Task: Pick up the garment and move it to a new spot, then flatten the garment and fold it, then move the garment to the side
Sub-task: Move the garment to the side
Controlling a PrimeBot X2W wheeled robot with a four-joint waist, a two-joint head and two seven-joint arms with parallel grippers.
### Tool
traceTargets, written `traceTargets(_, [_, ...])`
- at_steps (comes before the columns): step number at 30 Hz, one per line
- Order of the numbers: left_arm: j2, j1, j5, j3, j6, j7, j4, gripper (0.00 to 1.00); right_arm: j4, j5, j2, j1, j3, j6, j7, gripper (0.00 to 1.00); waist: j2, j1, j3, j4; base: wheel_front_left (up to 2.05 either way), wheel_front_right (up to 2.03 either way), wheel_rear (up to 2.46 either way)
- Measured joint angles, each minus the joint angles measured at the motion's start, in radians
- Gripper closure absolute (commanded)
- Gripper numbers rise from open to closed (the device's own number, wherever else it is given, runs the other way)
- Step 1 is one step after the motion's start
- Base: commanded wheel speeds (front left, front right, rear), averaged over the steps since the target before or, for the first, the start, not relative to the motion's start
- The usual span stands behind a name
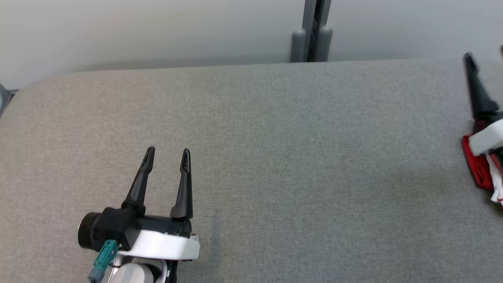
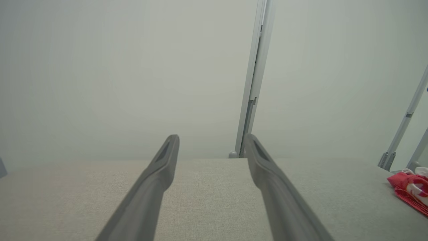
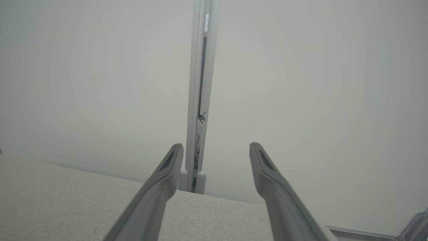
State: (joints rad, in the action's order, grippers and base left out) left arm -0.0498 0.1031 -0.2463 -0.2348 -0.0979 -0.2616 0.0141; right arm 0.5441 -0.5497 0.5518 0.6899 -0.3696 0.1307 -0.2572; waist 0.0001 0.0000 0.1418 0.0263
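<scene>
1. garment (image 1: 477, 169), a bunch of red and white cloth, lay crumpled at the far right edge of the grey fabric-covered table (image 1: 275, 137) in the head view, partly cut off by the frame.
2. the right gripper (image 1: 484, 53) stood over that same edge. its white wrist housing (image 1: 487, 139) overlapped the top of the garment in the head view, and whether it touched the cloth could not be told. its dark fingers pointed past the garment toward the pale wall (image 1: 157, 31).
3. seen from the right wrist, the right gripper (image 3: 216, 146) had its two fingers spread wide and held nothing. they were aimed over the table's far edge at a grey upright post (image 3: 200, 83) against the wall.
4. the left gripper (image 1: 168, 150) hovered at the lower left of the head view, well apart from the garment, with a broad stretch of bare tabletop between them. its fingers stood wide apart and empty.
5. from the left wrist, the left gripper (image 2: 211, 138) pointed at the same post, while the garment (image 2: 409, 189) lay low at the right edge of that view. it rested on the table, far off to the side of the fingers and near the feet of two slanted metal struts (image 2: 398, 137).
</scene>
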Motion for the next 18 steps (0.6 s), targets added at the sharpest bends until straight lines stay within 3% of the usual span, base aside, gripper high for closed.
traceTargets(4, [0.000,-0.032,0.009,0.021,0.001,0.000,-0.005,0.00,-0.156,0.118,-0.114,-0.132,0.146,0.000,-0.004,0.00,0.0000,0.0001,-0.036,0.012,0.00,0.00,0.00])
traceTargets(7, [0.000,-0.052,-0.006,0.022,0.000,0.000,-0.005,0.00,-0.261,0.287,-0.190,-0.263,0.204,0.000,-0.004,0.00,0.0000,0.0000,-0.053,0.021,0.00,0.00,0.00])
traceTargets(10, [0.001,-0.060,-0.006,0.009,-0.001,0.000,0.001,0.00,-0.329,0.381,-0.280,-0.374,0.235,0.000,-0.004,0.00,0.0000,0.0000,-0.062,0.035,0.00,0.00,0.00])
traceTargets(18, [0.001,-0.097,-0.038,-0.005,-0.014,0.000,0.020,0.00,-0.412,0.467,-0.423,-0.525,0.334,0.000,-0.004,0.00,0.0000,0.0000,-0.083,0.069,0.00,0.00,0.00])
